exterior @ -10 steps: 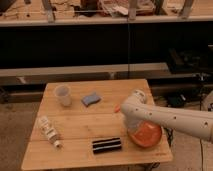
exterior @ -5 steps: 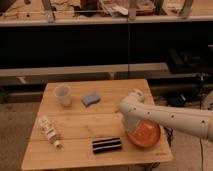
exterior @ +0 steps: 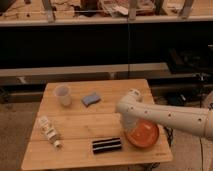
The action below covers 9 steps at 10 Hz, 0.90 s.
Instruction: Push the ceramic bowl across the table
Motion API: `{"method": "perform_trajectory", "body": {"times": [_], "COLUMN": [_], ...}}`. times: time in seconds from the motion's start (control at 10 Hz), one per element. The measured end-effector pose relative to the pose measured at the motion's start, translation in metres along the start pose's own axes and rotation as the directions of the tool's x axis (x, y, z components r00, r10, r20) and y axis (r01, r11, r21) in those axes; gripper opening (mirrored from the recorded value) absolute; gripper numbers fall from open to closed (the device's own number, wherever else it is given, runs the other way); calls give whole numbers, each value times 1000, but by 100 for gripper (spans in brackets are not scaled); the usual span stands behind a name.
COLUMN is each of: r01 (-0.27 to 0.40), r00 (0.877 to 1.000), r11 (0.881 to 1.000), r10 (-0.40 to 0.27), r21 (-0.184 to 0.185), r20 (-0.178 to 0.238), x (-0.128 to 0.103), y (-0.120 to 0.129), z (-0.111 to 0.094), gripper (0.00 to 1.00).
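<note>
arm point(exterior: 170, 116) bends down over table point(exterior: 75, 125), gripper point(exterior: 131, 128) at rim of ceramic bowl point(exterior: 146, 135).

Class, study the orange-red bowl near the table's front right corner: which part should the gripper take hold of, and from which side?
Take the rim: the ceramic bowl is wide, shallow and upright, so only its thin edge is narrow enough to pinch. Come from above at the rim facing the middle of the table, where the gripper is now.
</note>
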Motion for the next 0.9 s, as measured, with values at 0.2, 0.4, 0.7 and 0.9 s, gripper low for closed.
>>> {"method": "perform_trajectory", "body": {"times": [0.2,0.4,0.7,0.9], "r01": [14,20,34,41], "r00": [1000,1000,999,999], "r11": [1000,1000,999,999], "r10": [-14,-19,-34,-40], "r21": [-3,-5,-11,-13], "r20": [3,5,10,14], "x": [-5,-6,-9,-11], "y": [-6,-8,-10,-12], "z": [-1,-1,-1,-1], "gripper": [19,19,19,19]}}
